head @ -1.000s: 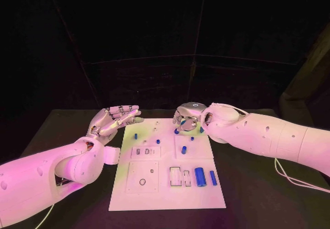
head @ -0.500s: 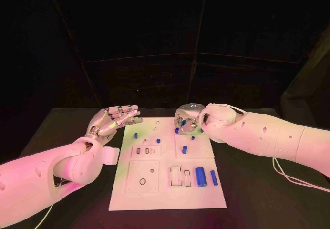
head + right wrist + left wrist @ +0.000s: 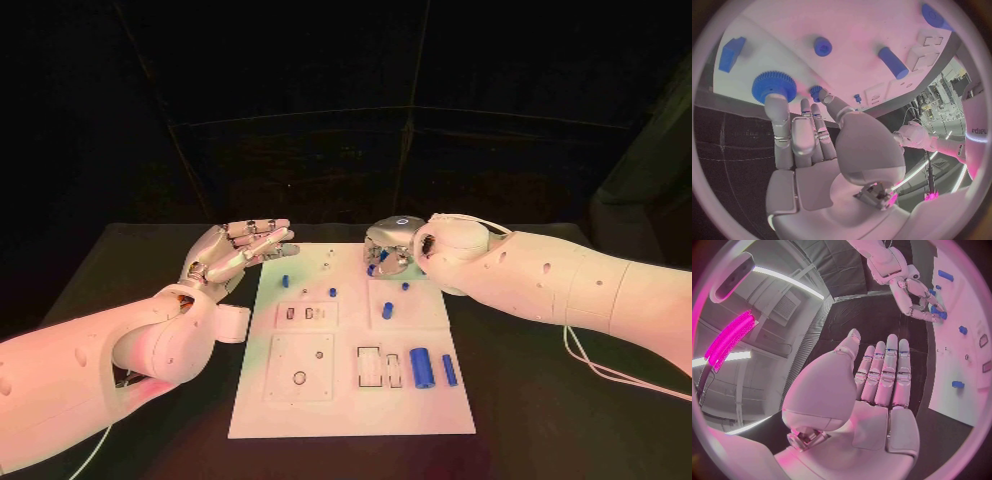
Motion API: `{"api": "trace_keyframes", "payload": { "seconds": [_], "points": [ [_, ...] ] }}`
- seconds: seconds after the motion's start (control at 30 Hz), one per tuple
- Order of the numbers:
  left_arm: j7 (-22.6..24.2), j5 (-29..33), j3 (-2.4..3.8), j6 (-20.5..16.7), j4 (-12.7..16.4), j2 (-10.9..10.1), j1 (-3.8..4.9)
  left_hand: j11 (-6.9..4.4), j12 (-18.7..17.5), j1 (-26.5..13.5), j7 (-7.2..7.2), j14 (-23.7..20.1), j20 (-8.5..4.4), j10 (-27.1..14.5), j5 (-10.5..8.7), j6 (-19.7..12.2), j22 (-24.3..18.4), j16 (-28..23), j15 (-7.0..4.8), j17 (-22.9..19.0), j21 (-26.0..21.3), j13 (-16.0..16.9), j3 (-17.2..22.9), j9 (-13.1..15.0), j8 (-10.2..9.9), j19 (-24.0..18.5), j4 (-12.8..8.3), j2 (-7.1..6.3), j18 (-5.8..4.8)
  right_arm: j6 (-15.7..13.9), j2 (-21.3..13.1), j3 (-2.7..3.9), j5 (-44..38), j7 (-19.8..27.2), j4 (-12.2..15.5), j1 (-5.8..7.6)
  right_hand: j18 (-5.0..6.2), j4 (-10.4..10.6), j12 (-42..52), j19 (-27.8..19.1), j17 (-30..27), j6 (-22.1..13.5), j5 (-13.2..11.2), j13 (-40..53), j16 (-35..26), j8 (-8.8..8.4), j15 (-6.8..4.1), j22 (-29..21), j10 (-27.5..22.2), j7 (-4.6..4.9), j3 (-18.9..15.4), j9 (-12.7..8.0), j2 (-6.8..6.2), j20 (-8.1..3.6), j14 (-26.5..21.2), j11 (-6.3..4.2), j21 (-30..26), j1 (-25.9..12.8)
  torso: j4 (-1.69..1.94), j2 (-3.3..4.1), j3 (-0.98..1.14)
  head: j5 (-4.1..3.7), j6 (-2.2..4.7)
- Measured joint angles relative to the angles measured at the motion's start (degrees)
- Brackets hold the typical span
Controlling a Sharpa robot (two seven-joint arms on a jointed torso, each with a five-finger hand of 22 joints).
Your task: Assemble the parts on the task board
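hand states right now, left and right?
Left hand: open, holds nothing, beside the task board.
Right hand: fingertips at the blue gear; grip cannot be told.

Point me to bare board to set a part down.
Free: the task board's near strip, below the slotted plates and the large blue cylinder. Crowded: the far edge, where the right hand sits over small blue parts beside the open left hand.

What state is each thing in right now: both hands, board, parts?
left hand: open, fingers straight and together, holds nothing, beside the board's left edge
right hand: at the board's far end, fingertips on the blue gear; grip not clear
task board: flat on the table
large blue cylinder: lying loose on the board
thin blue pin: lying beside it
short blue peg: lying mid-board
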Motion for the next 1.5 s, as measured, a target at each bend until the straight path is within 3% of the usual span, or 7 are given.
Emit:
{"api": "trace_keyframes", "payload": {
  "seconds": [0.3,0.8,0.93,1.17,1.5],
  "points": [
    [-0.18,-0.02,0.0,0.11,-0.22,0.04,0.03,0.0,-0.13,0.0,0.0,0.0,0.12,0.0,0.0,0.0,0.0,0.0,0.0,-0.01,0.0,0.0,0.0,0.01,0.0,0.12,0.0,0.0,0.0,1.44,0.53,-0.01,0.36,0.41,-0.8,0.0,0.01,0.28,0.0,-0.21,0.38,0.7,-0.66,0.0,0.59,0.0,0.0,1.65,1.02,-0.12,2.53,0.04,0.9,-0.21,0.0,-0.21,1.51,0.9,0.01,0.12,0.06,0.04,-0.21],
    [-0.35,-0.03,-0.01,0.21,-0.52,0.05,0.03,0.21,-0.5,0.0,0.2,0.0,0.03,-0.22,0.0,0.2,-0.14,-0.23,0.0,0.04,-0.21,0.01,0.01,-0.04,-0.25,0.38,-0.33,0.0,-0.01,1.49,0.88,0.02,1.76,1.14,-1.42,0.07,0.02,0.77,0.0,-0.2,0.71,1.62,-0.99,-0.05,1.48,-0.02,0.0,3.16,1.74,-0.21,4.56,0.09,0.9,-0.21,0.0,-0.51,3.02,0.91,0.04,0.19,0.0,0.01,-0.33],
    [-0.41,-0.03,-0.01,0.24,-0.52,0.02,0.08,0.21,-0.61,0.0,0.2,0.0,0.03,-0.22,0.0,0.2,-0.14,-0.23,0.0,0.03,-0.21,0.01,0.01,-0.04,-0.25,0.38,-0.33,0.0,-0.01,-0.1,0.38,-0.01,2.82,1.23,-1.11,0.01,0.02,0.74,0.0,-0.2,0.81,1.79,-1.0,-0.07,1.74,-0.03,0.0,3.91,1.94,-0.04,5.75,0.07,1.36,-0.21,0.0,-0.3,3.75,1.37,0.07,0.21,-0.02,0.05,-0.24],
    [-0.47,-0.03,-0.01,0.29,-0.49,-0.12,0.15,0.21,-0.61,0.0,0.2,0.0,0.03,-0.21,0.0,0.2,-0.25,-0.22,0.0,0.1,-0.21,-0.01,0.17,-0.04,-0.24,0.38,-0.48,0.0,-0.01,-6.26,-0.04,0.0,5.91,1.7,-0.11,0.24,0.02,0.87,0.0,-0.2,0.81,1.85,-1.0,-0.07,1.75,-0.03,0.0,4.36,1.94,0.02,5.97,0.18,1.43,-0.21,0.0,-0.3,3.91,1.45,0.09,0.21,-0.09,0.34,0.18],
    [-0.52,-0.04,-0.01,0.6,-0.64,0.22,0.17,0.21,-0.61,0.0,0.2,0.0,0.03,-0.21,0.0,0.2,-0.31,-0.44,0.0,0.1,-0.21,-0.04,0.01,-0.03,-0.45,0.38,-0.64,0.0,-0.01,-9.77,4.4,0.07,8.27,1.93,-4.89,0.68,0.02,1.08,0.0,-0.2,0.8,2.05,-1.3,-0.07,1.75,-0.2,0.0,4.46,2.35,-0.19,6.18,0.17,1.43,-0.21,0.0,-0.3,4.17,1.44,0.43,0.36,-0.07,0.37,0.47]
  ]
}}
